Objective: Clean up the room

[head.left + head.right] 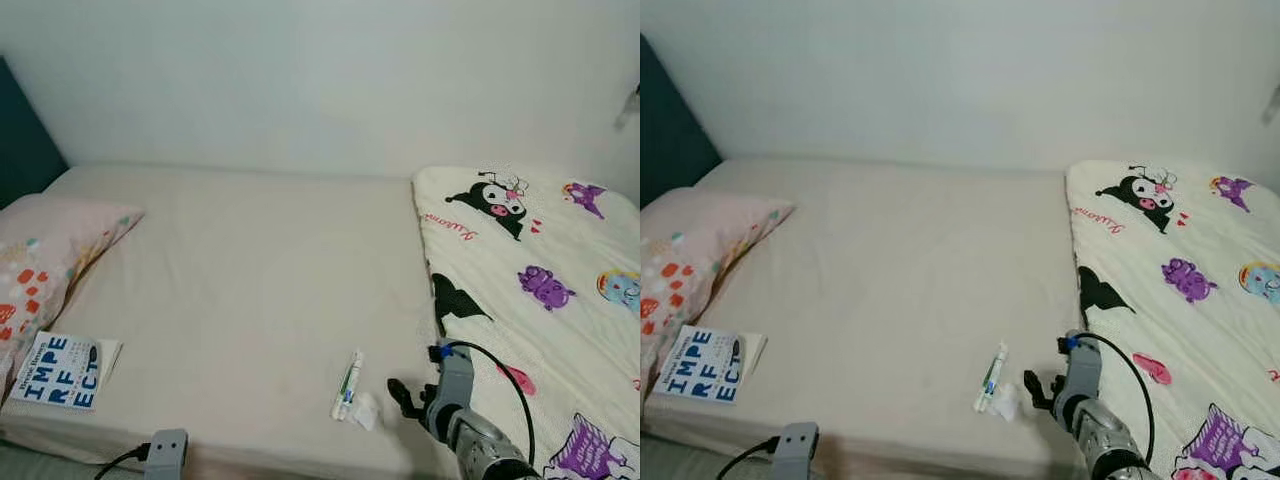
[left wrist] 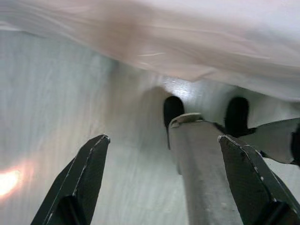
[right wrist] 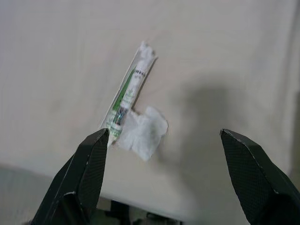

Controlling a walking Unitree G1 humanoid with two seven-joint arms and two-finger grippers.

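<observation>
With your right claw [image 1: 404,398] spread wide beside the crumpled tissue [image 3: 143,132] and wrapped tube [image 3: 126,91] at the bed's [image 1: 250,290] front edge, center over the tissue before closing.

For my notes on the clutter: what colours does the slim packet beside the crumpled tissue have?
The packet is white with a green stripe, clearest in the right wrist view, lying against the tissue.

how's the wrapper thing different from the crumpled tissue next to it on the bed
The wrapper is long, narrow and flat, with green and blue print; the tissue is a short, crumpled, plain white wad. The wrapper lies farther up the bed, the tissue nearer its front edge. Both are small litter lying touching, ahead of the open right gripper.
</observation>
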